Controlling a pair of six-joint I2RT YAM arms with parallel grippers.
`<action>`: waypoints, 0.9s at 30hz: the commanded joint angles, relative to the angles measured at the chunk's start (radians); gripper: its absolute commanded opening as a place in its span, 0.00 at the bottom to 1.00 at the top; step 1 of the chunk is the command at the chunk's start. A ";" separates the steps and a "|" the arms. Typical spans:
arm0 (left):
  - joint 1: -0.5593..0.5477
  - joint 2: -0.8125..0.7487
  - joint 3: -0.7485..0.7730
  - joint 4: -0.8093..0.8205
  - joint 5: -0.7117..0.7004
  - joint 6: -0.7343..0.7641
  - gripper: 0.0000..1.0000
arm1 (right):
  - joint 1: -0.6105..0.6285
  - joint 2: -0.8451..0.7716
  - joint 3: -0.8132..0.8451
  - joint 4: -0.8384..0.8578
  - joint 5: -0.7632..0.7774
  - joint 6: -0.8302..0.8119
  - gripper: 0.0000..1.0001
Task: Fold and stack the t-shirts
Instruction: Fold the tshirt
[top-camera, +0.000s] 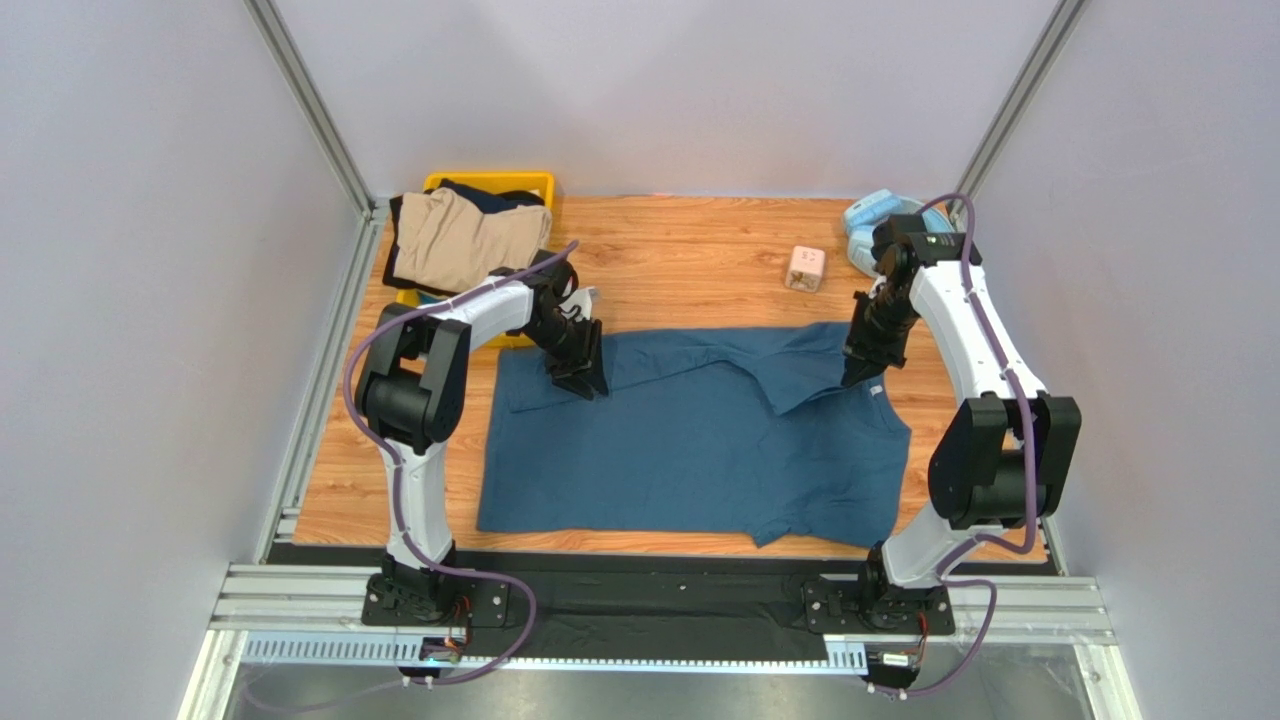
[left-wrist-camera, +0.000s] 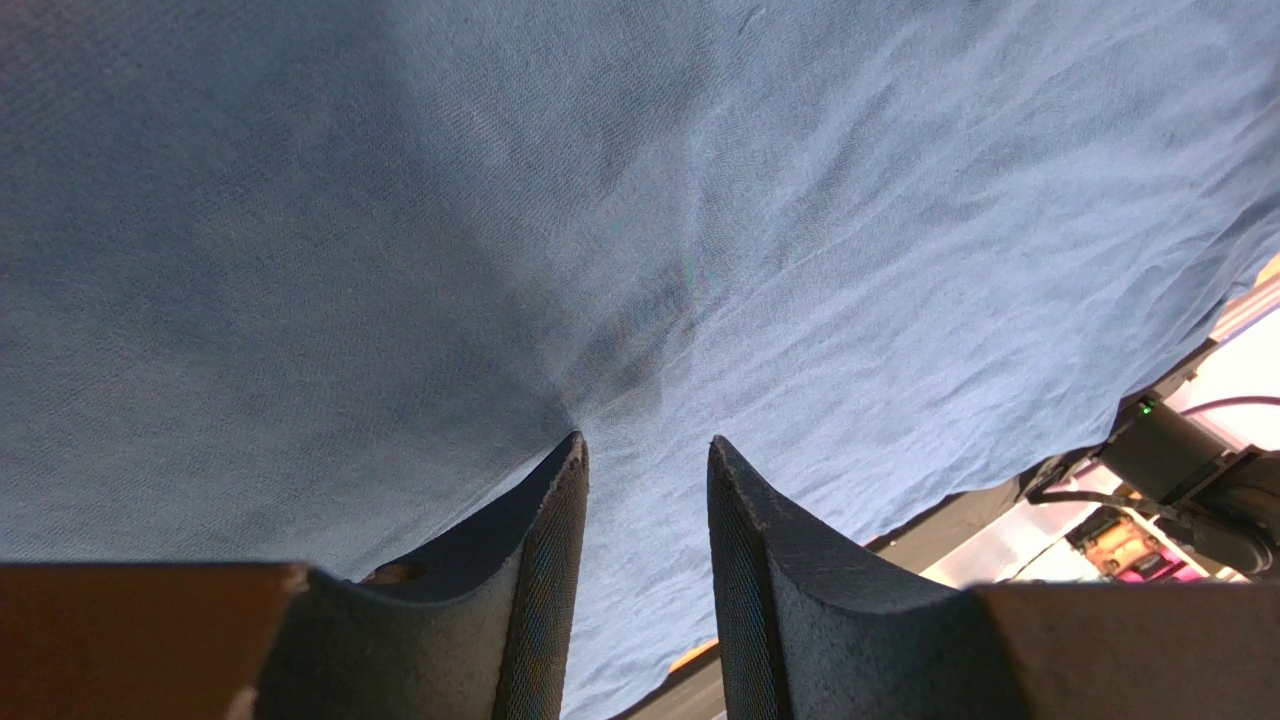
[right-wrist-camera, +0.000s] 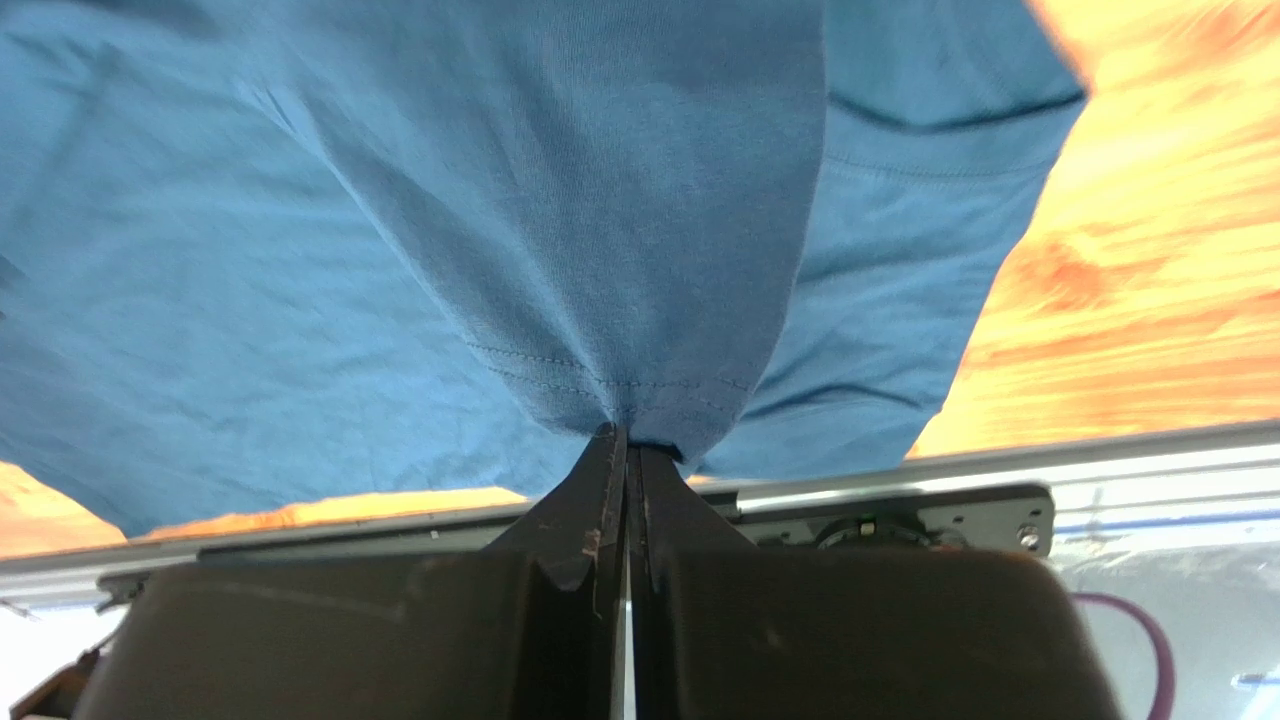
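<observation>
Along the near half of the wooden table, a large teal-blue t-shirt lies spread mostly flat, its near edge close to the table's near edge. A small fold shows at its near right corner.

Farther back on the left, the left gripper sits at the shirt's far left edge. In the left wrist view its fingers stand parted with a clear gap, the tips down on the cloth. Creases run toward the left tip, but no fabric is clamped between them.

On the right, at about the same depth, the right gripper is clenched on the shirt's far right part. The right wrist view shows both fingers pressed tightly together on a stitched hem, with the fabric hanging from the pinch in a cone. That part is folded over toward the shirt's middle.

Beyond the shirt, a small pale-pink cube stands on bare wood, right of centre. At the far left corner a yellow bin holds a bunched tan garment lying over a dark navy one. At the far right corner, light-blue headphones rest behind the right arm.
</observation>
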 joint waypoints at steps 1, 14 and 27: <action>-0.004 -0.021 0.012 0.015 0.010 0.002 0.42 | -0.002 -0.052 -0.077 -0.015 -0.047 0.005 0.00; -0.004 -0.016 0.018 0.010 0.005 -0.006 0.42 | -0.002 -0.145 -0.226 0.014 -0.070 0.002 0.00; -0.004 -0.036 0.019 -0.001 0.031 0.014 0.40 | -0.002 0.036 -0.255 0.168 0.054 0.035 0.01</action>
